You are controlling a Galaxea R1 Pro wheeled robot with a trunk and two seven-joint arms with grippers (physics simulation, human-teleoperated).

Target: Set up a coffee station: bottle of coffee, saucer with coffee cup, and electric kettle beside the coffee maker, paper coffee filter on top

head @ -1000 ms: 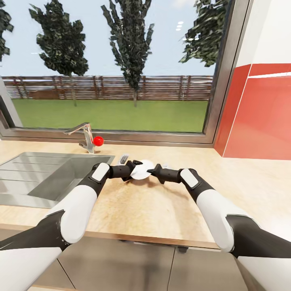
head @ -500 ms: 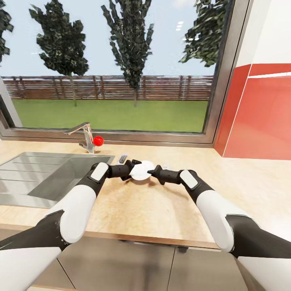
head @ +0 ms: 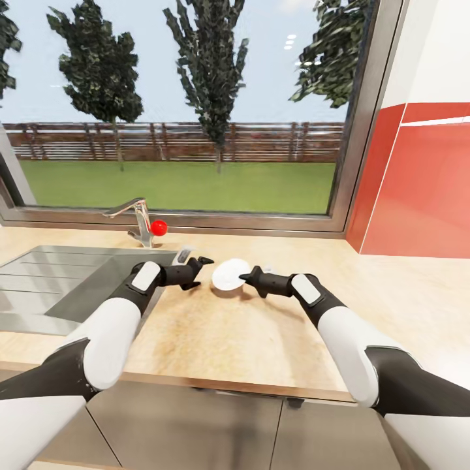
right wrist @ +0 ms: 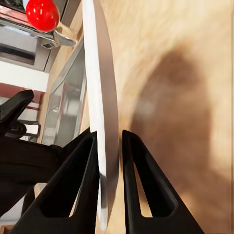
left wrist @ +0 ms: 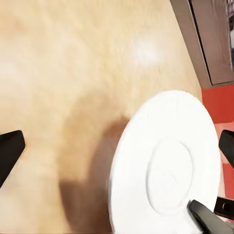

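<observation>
Right wrist view: right gripper [right wrist: 108,146] pinches the saucer [right wrist: 100,97] rim to carry it.
Left gripper [head: 196,266]: let go, fingers apart, just beside.

So the left end effector [head: 198,263] is letting go of the saucer [head: 230,275] and pulling back toward the sink [head: 78,281], fingers spread apart now. It's leaving the saucer pinched by just the right end effector [head: 244,277] over the bench [head: 235,326].
</observation>
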